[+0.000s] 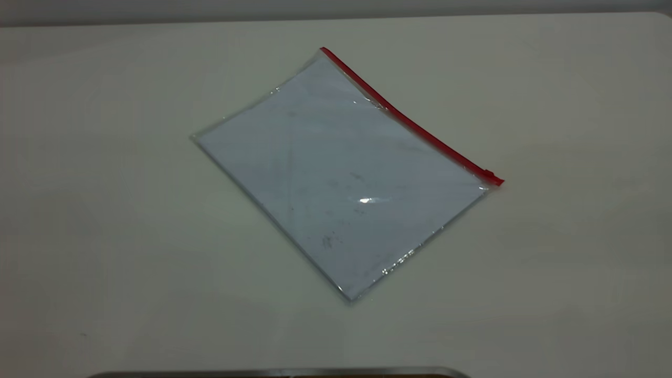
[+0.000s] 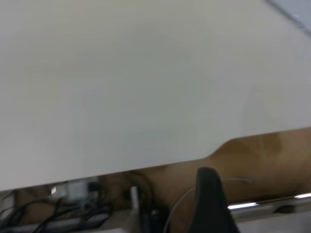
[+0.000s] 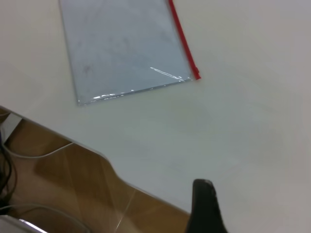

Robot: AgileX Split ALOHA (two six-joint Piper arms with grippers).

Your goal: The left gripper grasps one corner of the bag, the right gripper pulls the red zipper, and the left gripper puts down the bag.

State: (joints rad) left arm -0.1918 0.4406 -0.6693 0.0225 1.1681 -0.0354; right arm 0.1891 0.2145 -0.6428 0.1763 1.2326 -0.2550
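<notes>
The bag (image 1: pixel 341 173) lies flat on the white table, turned diagonally, with a bluish-white sheet inside. The red zipper (image 1: pixel 409 123) runs along its far-right edge, and its slider tab (image 1: pixel 489 174) sits at the right end. The corner of the bag by the slider (image 1: pixel 496 184) points right; the other red corner (image 1: pixel 323 51) points to the back. Neither gripper shows in the exterior view. The right wrist view shows the bag (image 3: pixel 121 48), the zipper (image 3: pixel 182 39) and a black part of my right gripper (image 3: pixel 204 208) far from them. The left wrist view shows a black part of my left gripper (image 2: pixel 210 204) beyond the table edge and a sliver of the bag (image 2: pixel 297 10).
The white table (image 1: pixel 105 210) surrounds the bag on all sides. A dark metal rim (image 1: pixel 278 373) lies at the front edge. Past the table edge, the wrist views show brown floor (image 3: pixel 58 184), cables (image 2: pixel 48 218) and a shiny rail (image 2: pixel 272 201).
</notes>
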